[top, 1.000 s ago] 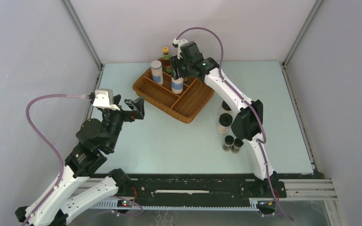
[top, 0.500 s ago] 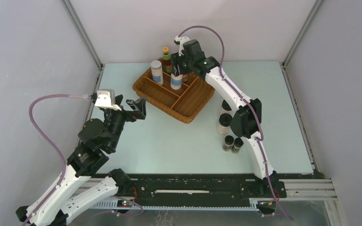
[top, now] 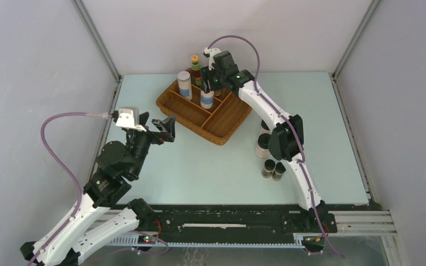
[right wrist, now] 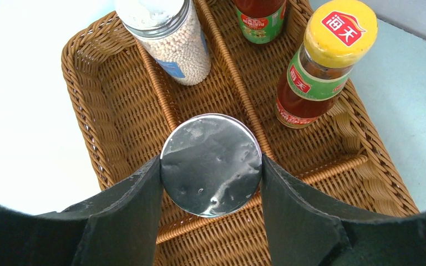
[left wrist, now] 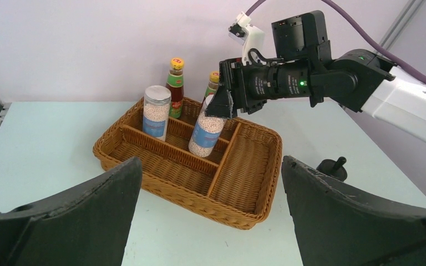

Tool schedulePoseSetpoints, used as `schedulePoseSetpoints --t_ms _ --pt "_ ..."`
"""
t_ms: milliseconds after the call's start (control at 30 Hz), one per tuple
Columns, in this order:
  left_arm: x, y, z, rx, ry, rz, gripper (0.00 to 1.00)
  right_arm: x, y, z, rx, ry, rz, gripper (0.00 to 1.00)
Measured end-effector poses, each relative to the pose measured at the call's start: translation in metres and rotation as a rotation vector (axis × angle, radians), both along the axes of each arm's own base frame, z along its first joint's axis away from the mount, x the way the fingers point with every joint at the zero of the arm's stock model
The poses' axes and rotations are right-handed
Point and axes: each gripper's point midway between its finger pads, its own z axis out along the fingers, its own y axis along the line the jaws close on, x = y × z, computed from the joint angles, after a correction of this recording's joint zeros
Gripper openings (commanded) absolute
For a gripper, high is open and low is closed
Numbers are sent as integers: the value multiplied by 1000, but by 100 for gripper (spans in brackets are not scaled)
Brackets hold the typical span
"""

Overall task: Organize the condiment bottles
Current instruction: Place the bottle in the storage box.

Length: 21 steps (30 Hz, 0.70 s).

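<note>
The right claw (right wrist: 211,166) is clamped on the silver lid of 1 jar (left wrist: 206,134). The jar leans a bit over the middle slot of the brown tray (left wrist: 249,172). I cannot tell if its bottom rests on the tray floor yet.

Seen from the top, the second jar (left wrist: 156,112) stands in the tray at 10 o'clock from the held one. The 2 sauce bottles stand in the back slot at about 11 o'clock. Both have a yellow cap (right wrist: 316,66).

So 3 bottles are in the tray and 1 more is nearly in. That looks like about half the job.

4 bottles are left on the table (top: 211,166), at about 4 o'clock from the tray. There are 2 shakers, 1 easy to see (top: 263,145) and 1 partly hidden behind the right arm (top: 264,125). There are 2 tiny dark vials (top: 268,167) side by side, nearer the arm bases.

The left claw (top: 163,127) is wide apart and holds nothing. It hangs at 8 o'clock from the tray.

Count: 2 jars, 2 sauce bottles, 2 shakers, 2 vials, 1 tray.
</note>
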Motion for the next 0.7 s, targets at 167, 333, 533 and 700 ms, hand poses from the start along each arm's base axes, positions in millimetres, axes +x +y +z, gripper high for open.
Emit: schedulePoseSetpoints --t_ms 167,333,533,700 --pt "1 -2 -3 -8 -2 -6 100 2 1 -4 -2 -2 5 0" --pt "1 -2 -6 -6 -1 -4 100 9 4 -9 6 -9 7 0" --pt "1 2 -3 -20 -17 4 100 11 6 -18 2 0 10 0" --pt "1 2 -5 -18 -16 4 100 12 6 -17 3 -4 10 0"
